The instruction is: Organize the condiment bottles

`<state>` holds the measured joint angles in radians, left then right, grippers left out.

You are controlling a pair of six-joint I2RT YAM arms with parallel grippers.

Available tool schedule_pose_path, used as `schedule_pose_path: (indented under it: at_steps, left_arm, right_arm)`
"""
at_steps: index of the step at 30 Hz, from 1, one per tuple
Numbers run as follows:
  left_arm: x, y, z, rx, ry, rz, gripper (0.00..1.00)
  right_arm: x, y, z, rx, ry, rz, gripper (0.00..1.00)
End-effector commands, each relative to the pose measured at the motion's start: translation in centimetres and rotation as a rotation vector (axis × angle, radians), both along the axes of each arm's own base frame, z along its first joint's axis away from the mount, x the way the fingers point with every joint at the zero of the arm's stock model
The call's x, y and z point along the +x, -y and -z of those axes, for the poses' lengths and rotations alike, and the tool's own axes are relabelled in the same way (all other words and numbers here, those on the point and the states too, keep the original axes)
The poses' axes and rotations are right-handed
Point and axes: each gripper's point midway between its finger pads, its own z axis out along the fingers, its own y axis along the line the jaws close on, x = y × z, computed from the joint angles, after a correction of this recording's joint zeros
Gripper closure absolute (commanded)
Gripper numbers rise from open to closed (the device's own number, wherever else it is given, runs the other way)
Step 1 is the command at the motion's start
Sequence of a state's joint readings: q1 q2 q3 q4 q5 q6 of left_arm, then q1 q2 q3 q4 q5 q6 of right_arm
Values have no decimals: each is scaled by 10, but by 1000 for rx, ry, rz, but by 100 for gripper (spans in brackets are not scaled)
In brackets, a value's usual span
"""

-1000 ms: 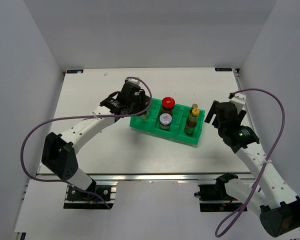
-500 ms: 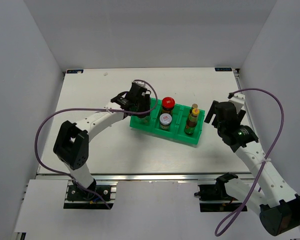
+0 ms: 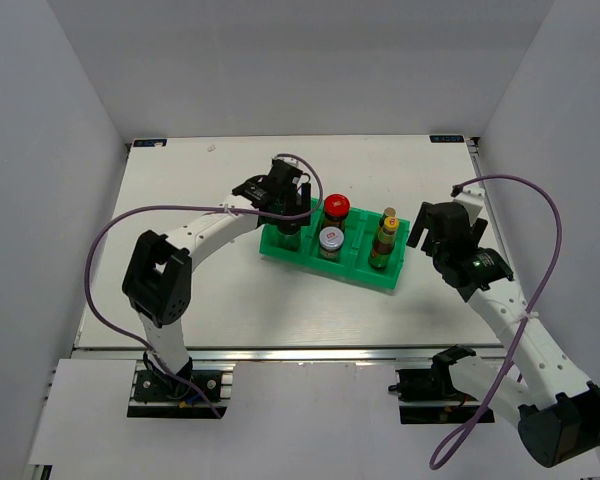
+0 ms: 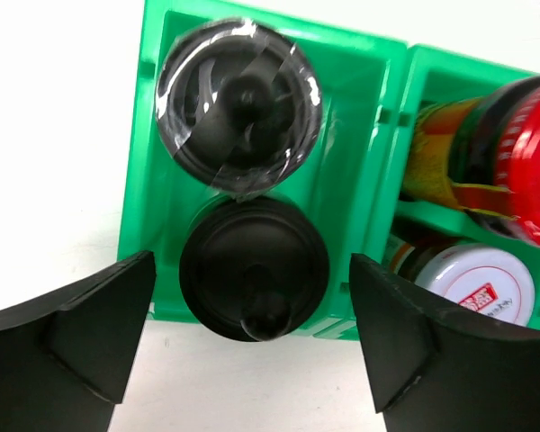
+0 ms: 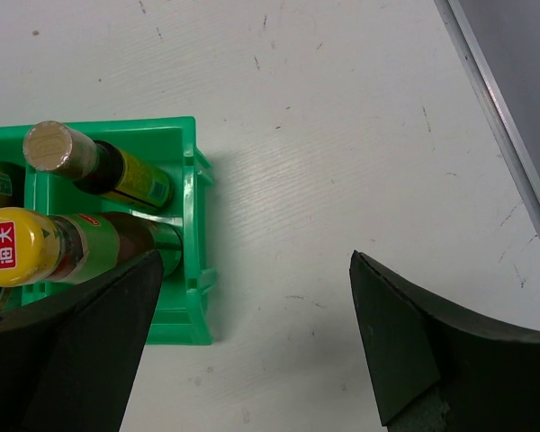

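Observation:
In the left wrist view, two black-capped shakers (image 4: pixel 238 108) (image 4: pixel 252 270) stand one behind the other in the left compartment of the green tray (image 4: pixel 378 153). My left gripper (image 4: pixel 252 351) hangs open just over the nearer shaker and touches nothing. The red-lidded jar (image 3: pixel 336 207) and the silver-lidded jar (image 3: pixel 329 238) fill the middle compartment. Two slim sauce bottles, one tan-capped (image 5: pixel 58 148) and one yellow-capped (image 5: pixel 13 243), stand in the right compartment. My right gripper (image 5: pixel 252 333) is open and empty over the bare table beside the tray's right wall (image 5: pixel 193 234).
The tray (image 3: pixel 365 272) lies slightly slanted in the middle of the white table. The table's right edge rail (image 5: pixel 504 117) runs close to my right gripper. Purple cables loop from both arms, and grey walls close in the left and right sides.
My left gripper has swung right over the tray's left compartment and opened, letting go of the black-capped shaker. The right arm has barely moved.

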<state>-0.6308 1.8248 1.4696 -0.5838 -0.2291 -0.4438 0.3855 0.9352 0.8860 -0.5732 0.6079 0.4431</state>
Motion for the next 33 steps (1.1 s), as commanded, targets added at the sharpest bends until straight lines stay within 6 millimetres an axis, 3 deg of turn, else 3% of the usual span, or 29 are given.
schedule_pose_path:
  at_steps: [1, 7, 8, 11, 13, 14, 17, 18, 21, 23, 28, 33]
  left_arm:
    - [5, 3, -50, -46, 95, 6, 2]
    - [-10, -13, -93, -57, 158, 5, 2]
    - [-18, -21, -109, -69, 185, -4, 2]
    - [-44, -54, -129, -95, 217, -122, 2]
    - [-59, -72, -129, -112, 236, -184, 2]
    - [-76, -84, -125, -157, 245, -222, 2]
    - [-98, -114, -110, -176, 259, -344, 2]
    - [-115, -132, -97, -155, 254, -377, 2]
    - [-138, -172, -77, -112, 265, -540, 2]
    - [-145, -186, -77, -131, 286, -635, 2]
    - [-146, -193, -88, -174, 338, -669, 2]
    - [-146, -192, -81, -136, 305, -668, 2]
  right_arm:
    - [4, -2, -15, 16, 53, -12, 11]
    - [1, -3, -30, 49, 114, -25, 11]
    - [1, -4, -31, 55, 123, -29, 11]
    - [1, -5, -38, 78, 168, -32, 11]
    - [0, -4, -42, 91, 184, -20, 11]
    - [-2, -3, -40, 90, 179, -18, 11]
    - [-4, 0, -36, 94, 174, 9, 11]
    - [-5, 1, -31, 94, 167, 16, 11]
    - [-6, 4, -24, 93, 159, 36, 11]
    - [-8, 4, -18, 92, 145, 40, 11]
    - [-9, 5, -14, 90, 140, 46, 11]
    - [-10, 6, -13, 89, 145, 41, 11]
